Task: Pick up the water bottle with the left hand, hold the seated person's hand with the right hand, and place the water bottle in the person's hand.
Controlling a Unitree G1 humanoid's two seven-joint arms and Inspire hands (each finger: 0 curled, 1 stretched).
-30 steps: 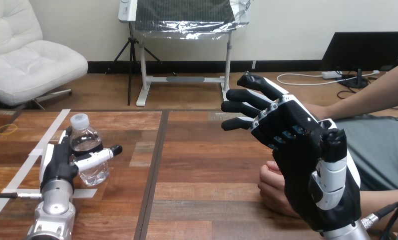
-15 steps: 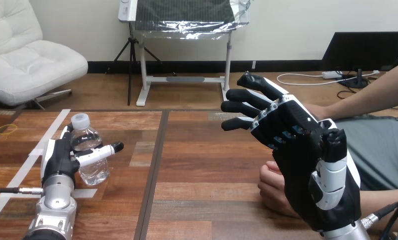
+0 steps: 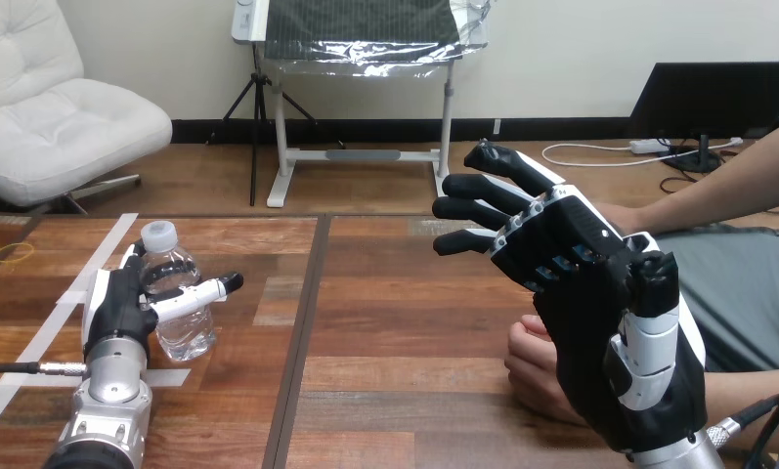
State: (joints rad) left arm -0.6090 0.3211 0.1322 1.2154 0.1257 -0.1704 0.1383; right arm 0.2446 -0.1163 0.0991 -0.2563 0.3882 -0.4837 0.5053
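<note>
A clear water bottle (image 3: 175, 293) with a white cap stands upright on the left part of the wooden table (image 3: 405, 322). My left hand (image 3: 119, 308) is up against the bottle's left side. Its thumb (image 3: 194, 294) reaches straight across the bottle's front and its fingers are not curled round the bottle. My right hand (image 3: 581, 293) is raised at the right, open, with its fingers spread straight and pointing left. Below it, the person's hand (image 3: 530, 363) rests on the table as a loose fist, partly hidden by my right hand, and I cannot tell whether the two touch.
White tape strips (image 3: 67, 303) run across the table's left end, and a yellow rubber band (image 3: 14, 252) lies at the far left. A dark seam (image 3: 302, 322) divides the tabletop. The person's other forearm (image 3: 717, 186) crosses the upper right.
My left hand has slid a little forward, closer around the bottle, with the thumb further across its front. The bottle, my right hand and the person's hand have stayed put.
</note>
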